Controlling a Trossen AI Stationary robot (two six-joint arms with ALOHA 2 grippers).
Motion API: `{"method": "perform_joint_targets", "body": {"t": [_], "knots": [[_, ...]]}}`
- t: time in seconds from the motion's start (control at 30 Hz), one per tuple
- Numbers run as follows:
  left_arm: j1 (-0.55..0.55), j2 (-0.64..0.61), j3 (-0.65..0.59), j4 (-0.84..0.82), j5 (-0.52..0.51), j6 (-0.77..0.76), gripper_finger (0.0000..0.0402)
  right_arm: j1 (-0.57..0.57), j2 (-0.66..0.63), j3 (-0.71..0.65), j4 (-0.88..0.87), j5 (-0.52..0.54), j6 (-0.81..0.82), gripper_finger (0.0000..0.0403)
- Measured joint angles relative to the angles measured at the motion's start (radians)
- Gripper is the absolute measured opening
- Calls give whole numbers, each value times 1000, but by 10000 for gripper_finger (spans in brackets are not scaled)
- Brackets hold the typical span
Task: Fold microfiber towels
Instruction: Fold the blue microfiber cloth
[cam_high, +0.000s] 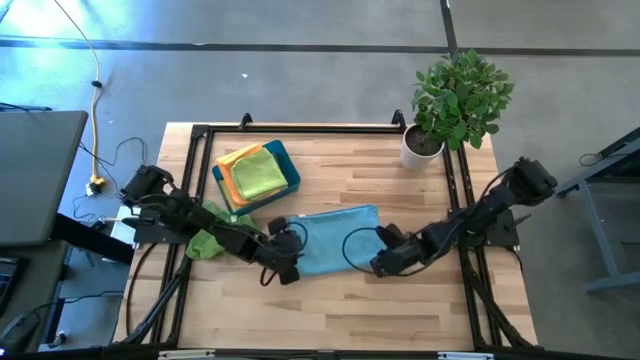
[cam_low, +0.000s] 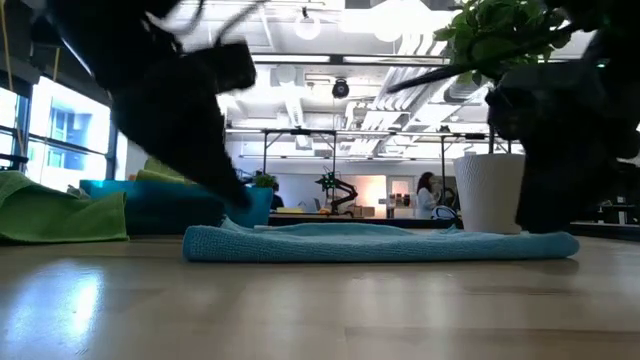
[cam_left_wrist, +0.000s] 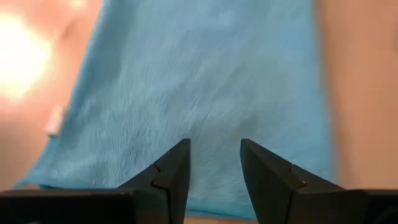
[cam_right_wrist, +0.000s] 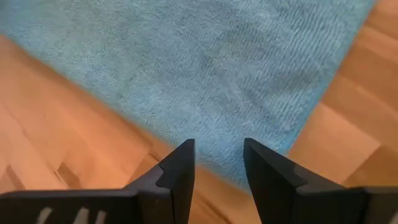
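Observation:
A light blue towel (cam_high: 335, 238) lies flat on the wooden table, near its middle; it also shows in the low view (cam_low: 380, 243). My left gripper (cam_high: 285, 266) is open over the towel's left near part (cam_left_wrist: 205, 81). My right gripper (cam_high: 382, 262) is open over the towel's right near edge (cam_right_wrist: 205, 74), where bare wood shows beside it. A lime green towel (cam_high: 205, 241) lies crumpled on the table under my left arm. Yellow, orange and lime green towels (cam_high: 255, 172) lie stacked in the teal tray (cam_high: 290, 165).
A potted plant (cam_high: 455, 100) in a white pot stands at the table's far right corner. The teal tray stands at the far left. A black frame (cam_high: 300, 127) runs along the table's edges. Bare wood (cam_high: 330, 310) lies along the near edge.

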Motion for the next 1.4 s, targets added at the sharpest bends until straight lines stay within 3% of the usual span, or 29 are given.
{"method": "perform_joint_targets", "body": {"t": [0.23,0.47,0.63,0.87,1.07,1.27,1.4], "knots": [[41,117,6,65,118,-29,128,27,67,4,-13,30,14,128],[-23,120,9,124,149,-273,128,-6,95,3,-56,148,-118,128],[-89,123,51,115,130,-444,128,-71,77,1,-100,144,-261,128],[-107,122,152,-26,60,-456,128,-123,-50,-3,-156,125,-332,128],[-87,118,222,-144,58,-447,128,-143,-163,-22,-255,110,-256,128],[-83,118,264,-141,77,-432,128,-182,-179,-146,-122,-31,-167,137],[-83,118,296,-140,91,-371,128,-206,-183,-187,-22,-45,-144,162]]}}
